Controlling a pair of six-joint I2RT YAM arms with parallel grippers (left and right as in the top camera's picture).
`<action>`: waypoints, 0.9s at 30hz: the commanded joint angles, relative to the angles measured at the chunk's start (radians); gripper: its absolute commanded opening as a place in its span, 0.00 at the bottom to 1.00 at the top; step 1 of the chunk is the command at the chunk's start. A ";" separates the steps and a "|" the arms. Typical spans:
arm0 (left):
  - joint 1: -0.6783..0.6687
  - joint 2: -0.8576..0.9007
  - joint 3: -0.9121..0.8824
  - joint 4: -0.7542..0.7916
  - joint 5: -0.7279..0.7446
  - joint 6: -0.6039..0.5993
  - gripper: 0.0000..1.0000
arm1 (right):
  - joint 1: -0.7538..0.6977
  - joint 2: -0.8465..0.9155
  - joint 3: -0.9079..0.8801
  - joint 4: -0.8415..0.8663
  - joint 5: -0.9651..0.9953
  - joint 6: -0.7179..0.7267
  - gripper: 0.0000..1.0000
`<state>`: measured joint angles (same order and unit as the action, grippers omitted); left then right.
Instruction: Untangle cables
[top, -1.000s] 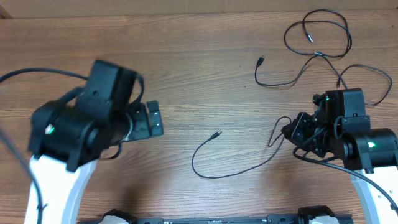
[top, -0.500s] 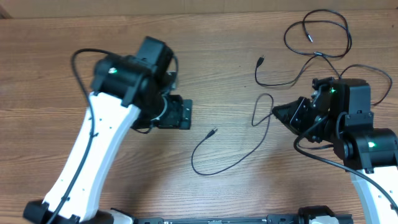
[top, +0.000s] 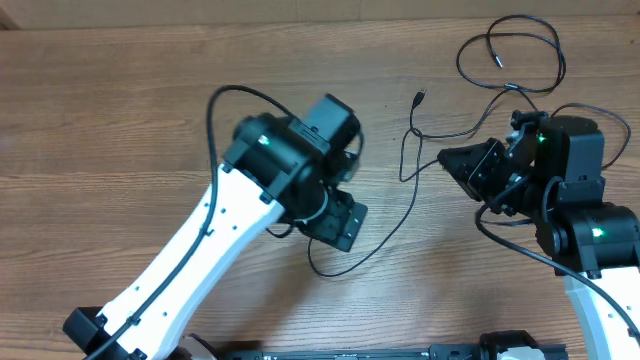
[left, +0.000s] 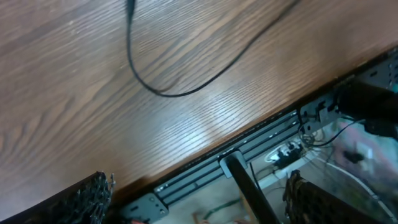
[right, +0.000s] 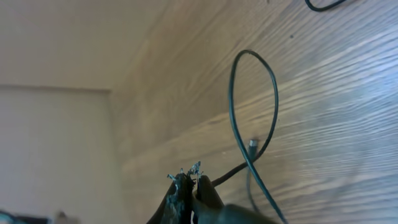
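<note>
We pinch 1 cable (top: 398, 226) in our clenched right gripper (top: 447, 160); the left gripper (top: 338, 222) gapes empty. Beyond the right gripper, other cables (top: 520, 18) lie tangled.

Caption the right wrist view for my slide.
Right hand pinching a black cable that loops across the wooden table.

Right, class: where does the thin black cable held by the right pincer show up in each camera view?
Overhead: the cable runs from the right pincer down-left through the centre.
Left wrist: the cable curves across the upper middle.
Right wrist: the cable loops up at centre from the pincer at the bottom.
Shared landmark: the wooden table.
</note>
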<state>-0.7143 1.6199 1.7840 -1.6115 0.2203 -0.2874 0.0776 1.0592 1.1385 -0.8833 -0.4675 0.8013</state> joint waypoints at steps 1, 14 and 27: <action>-0.037 -0.003 -0.039 0.029 -0.025 0.018 0.91 | -0.020 -0.016 0.009 0.020 -0.005 0.139 0.04; -0.068 -0.003 -0.367 0.427 0.041 -0.060 0.85 | -0.052 -0.016 0.009 0.048 -0.043 0.411 0.04; -0.102 -0.003 -0.514 0.682 0.162 0.004 0.81 | -0.052 -0.016 0.009 0.049 -0.043 0.411 0.04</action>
<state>-0.8028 1.6199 1.2804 -0.9451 0.3374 -0.3099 0.0326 1.0592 1.1385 -0.8391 -0.5014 1.2045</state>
